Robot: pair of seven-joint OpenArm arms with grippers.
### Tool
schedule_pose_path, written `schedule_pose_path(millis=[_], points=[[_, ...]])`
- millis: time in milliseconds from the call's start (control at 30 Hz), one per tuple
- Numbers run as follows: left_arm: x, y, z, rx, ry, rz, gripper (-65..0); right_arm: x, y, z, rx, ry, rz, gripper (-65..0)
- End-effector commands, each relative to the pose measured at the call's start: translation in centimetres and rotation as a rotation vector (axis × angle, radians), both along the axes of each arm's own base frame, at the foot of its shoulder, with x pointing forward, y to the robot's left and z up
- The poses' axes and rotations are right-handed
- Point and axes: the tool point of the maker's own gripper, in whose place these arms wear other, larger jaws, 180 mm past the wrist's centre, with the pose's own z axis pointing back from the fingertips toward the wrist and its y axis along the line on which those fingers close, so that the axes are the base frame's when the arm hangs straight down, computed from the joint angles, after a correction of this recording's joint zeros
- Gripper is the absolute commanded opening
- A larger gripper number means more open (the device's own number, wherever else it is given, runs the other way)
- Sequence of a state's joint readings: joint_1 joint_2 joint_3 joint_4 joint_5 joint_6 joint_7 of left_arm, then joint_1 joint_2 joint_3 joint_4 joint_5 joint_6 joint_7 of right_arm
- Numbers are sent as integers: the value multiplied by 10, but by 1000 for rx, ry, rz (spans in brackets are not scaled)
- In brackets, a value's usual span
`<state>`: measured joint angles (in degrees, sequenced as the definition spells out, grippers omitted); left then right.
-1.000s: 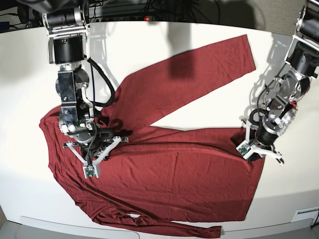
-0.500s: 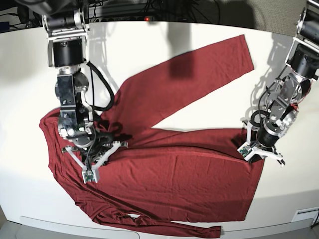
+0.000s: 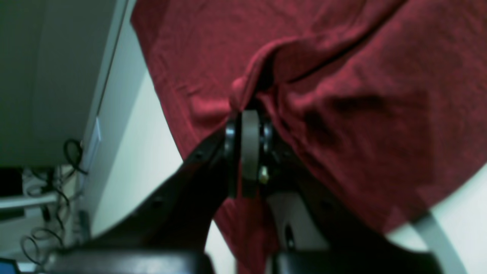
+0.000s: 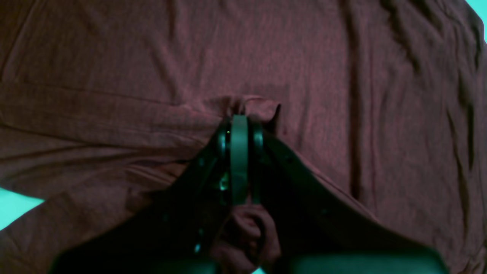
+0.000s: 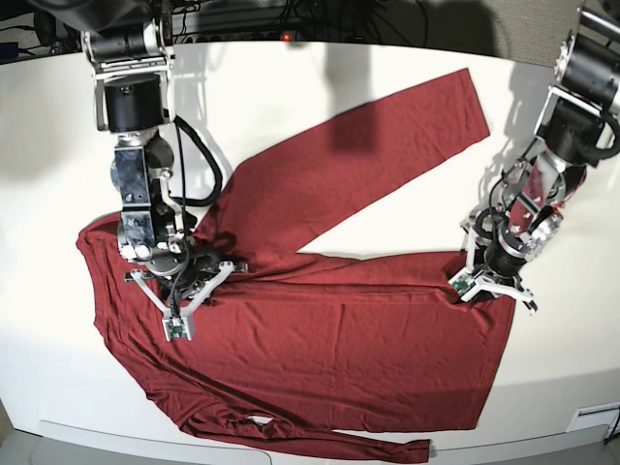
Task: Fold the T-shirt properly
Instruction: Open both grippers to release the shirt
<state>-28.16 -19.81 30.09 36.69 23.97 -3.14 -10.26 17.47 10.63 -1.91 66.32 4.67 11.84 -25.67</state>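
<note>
The maroon long-sleeved T-shirt (image 5: 339, 329) lies spread flat on the white table (image 5: 58, 126), one sleeve angled toward the far right and the other bunched along the near edge. My right gripper (image 5: 199, 276) is shut on a pinch of fabric near the far armpit, seen close up as a small raised fold (image 4: 243, 104) in the T-shirt (image 4: 304, 57). My left gripper (image 5: 481, 281) is shut on the T-shirt's hem corner at the right. In the left wrist view the T-shirt (image 3: 361, 76) puckers up between the left gripper's fingertips (image 3: 249, 114).
Cables (image 5: 291, 19) and equipment run along the table's far edge. The near sleeve's cuff (image 5: 412, 450) reaches the table's front edge. In the left wrist view the table's side edge (image 3: 110, 76) and loose cables (image 3: 72, 152) lie just left of the shirt.
Both shut grippers have shifted slightly, the left one toward the middle of the table. The hem corner and the far sleeve have slid a little leftward with them.
</note>
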Motion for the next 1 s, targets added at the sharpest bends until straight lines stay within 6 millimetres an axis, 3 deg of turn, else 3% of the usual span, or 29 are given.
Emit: schedule_pose_path(millis=[0,467,567,667,967], points=[[16,5,22,3,-66,8,-650,15,-3,21,-2,-66,-4,-650],[21,5,31,3,-113,8,-650,23,-4,32,-26,-143,4,-648],[24,5,36,2,-122,7,-650,27,-7,40,-79,-197,17,-470],[25,5,37,2,-124,6,-650,34,-6,53,-85,-280,28,-376],[25,5,37,2,-125,6,-650,35,-5,56,-79,-297,29,-352]])
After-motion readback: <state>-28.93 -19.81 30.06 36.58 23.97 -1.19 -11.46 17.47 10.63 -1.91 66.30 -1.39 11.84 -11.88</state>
